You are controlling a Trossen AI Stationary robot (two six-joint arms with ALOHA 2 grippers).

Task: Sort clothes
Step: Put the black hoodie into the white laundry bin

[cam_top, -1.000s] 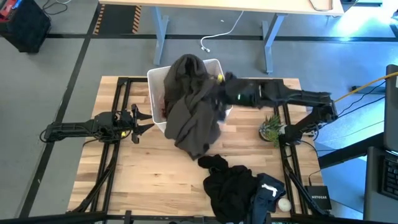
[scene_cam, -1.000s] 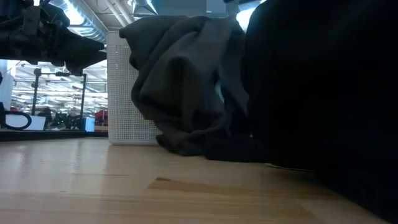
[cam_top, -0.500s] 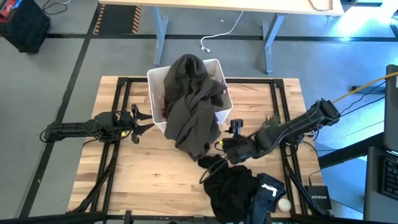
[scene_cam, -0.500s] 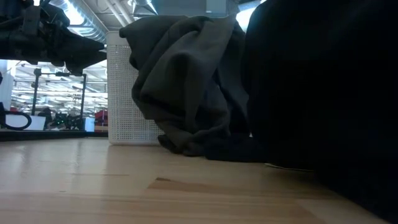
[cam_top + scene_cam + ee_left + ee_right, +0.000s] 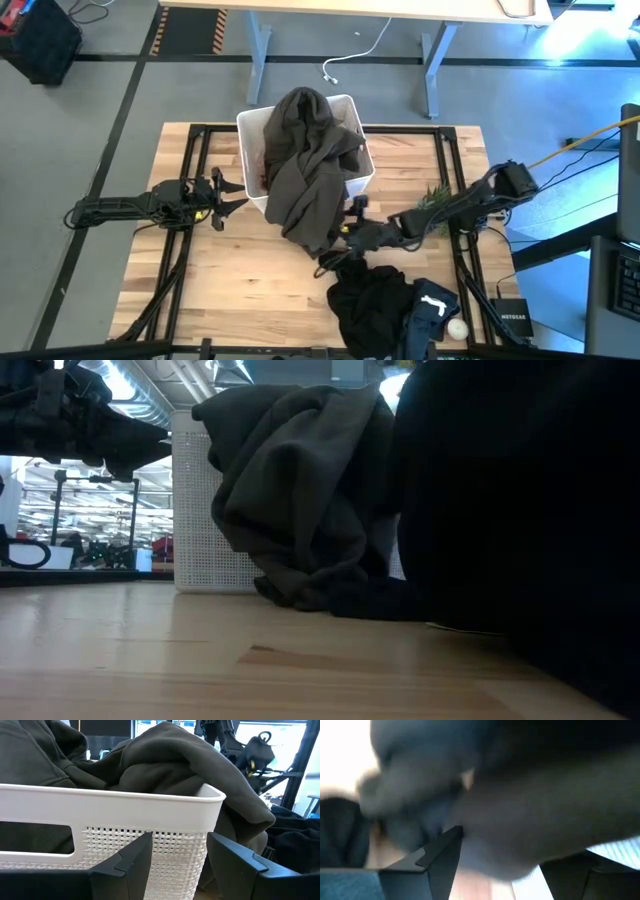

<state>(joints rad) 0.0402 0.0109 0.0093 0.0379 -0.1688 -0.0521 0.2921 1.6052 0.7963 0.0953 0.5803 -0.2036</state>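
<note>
A dark olive-brown garment (image 5: 310, 180) lies draped over the white bin (image 5: 250, 125); its lower end rests on the table. It also shows in the low view (image 5: 300, 490) and the left wrist view (image 5: 175, 760). A black garment (image 5: 375, 300) lies heaped at the near edge, with a small navy one (image 5: 432, 308) against its right side. My right gripper (image 5: 335, 255) is low over the black garment's far end, its fingers apart in the blurred right wrist view (image 5: 510, 865). My left gripper (image 5: 228, 195) is open and empty, left of the bin. The pink and beige garments are hidden. My right gripper stands at the far tip of the black garment (image 5: 345, 262), coming in low from the table's right. Dark cloth fills the blurred wrist view in front of the fingers (image 5: 445, 852). I cannot tell whether it touches the cloth.
A small green spiky plant (image 5: 436, 205) stands on the right, under my right arm. Bare wood lies to the near left of the table (image 5: 240, 290). The bin's perforated wall (image 5: 110, 805) is right in front of my left gripper.
My right gripper has gone from the bin's right rim toward the near edge and down to the black garment's far tip, then a little to the left. The olive-brown garment stays draped over the bin; the fold by the bin's right rim has settled.
</note>
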